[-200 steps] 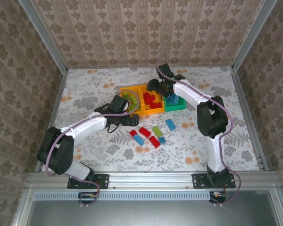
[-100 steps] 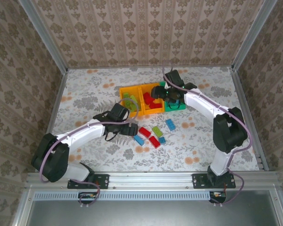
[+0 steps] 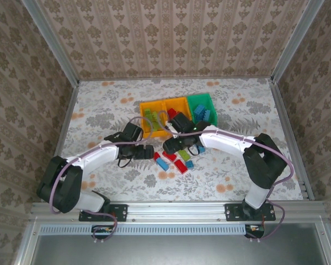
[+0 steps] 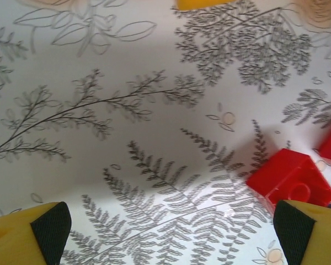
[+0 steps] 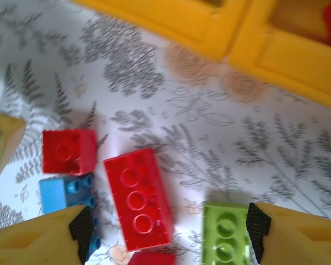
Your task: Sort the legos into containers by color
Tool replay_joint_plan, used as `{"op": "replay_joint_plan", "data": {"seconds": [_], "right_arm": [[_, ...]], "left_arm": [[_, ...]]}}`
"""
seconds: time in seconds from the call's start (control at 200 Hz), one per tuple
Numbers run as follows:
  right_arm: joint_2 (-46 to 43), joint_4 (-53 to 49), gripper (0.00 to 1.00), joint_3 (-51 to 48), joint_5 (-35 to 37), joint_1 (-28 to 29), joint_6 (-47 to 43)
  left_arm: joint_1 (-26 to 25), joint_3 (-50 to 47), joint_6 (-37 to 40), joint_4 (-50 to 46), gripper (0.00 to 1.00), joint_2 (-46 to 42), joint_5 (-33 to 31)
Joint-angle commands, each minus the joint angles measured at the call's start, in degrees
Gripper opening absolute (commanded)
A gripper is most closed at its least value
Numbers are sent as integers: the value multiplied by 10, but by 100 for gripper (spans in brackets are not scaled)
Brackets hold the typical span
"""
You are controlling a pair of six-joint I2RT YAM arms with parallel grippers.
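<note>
When closing on the long red brick (image 5: 137,199) before the bins (image 5: 176,22), centre the right gripper (image 5: 171,229), jaws apart: risk of pinching the green brick (image 5: 227,237) alongside. Avoid the left gripper (image 4: 171,229), likewise apart, close by.

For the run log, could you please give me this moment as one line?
left gripper: open, near small red brick | right gripper: open, over long red brick | loose legos: unsorted on table
</note>
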Motion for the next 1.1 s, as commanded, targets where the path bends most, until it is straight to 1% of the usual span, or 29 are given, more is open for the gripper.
{"op": "replay_joint_plan", "data": {"seconds": [0.0,0.2,0.355,0.48,0.665,0.875,0.935,0.995,1.095], "right_arm": [[22,2,76,-5,16,12,-40],[60,-19,75,11,17,23,-46],[80,-31,74,21,14,28,-52],[89,-33,71,23,17,31,-52],[105,-43,57,36,32,33,-50],[91,-38,35,39,51,34,-42],[78,-30,32,33,51,32,-34],[62,-17,31,28,46,27,-21],[28,25,31,10,18,-1,14]], "left_arm": [[11,-7,-12,-5,98,-24,3],[34,-21,-12,-1,99,-33,7],[40,-24,-8,-1,99,-34,10],[42,-26,-8,1,98,-34,14],[43,-26,-8,3,99,-33,17],[45,-21,-7,3,99,-27,20],[45,-20,-6,4,99,-25,22],[44,-18,-6,5,98,-21,23],[43,-15,-8,8,98,-18,28]]}}
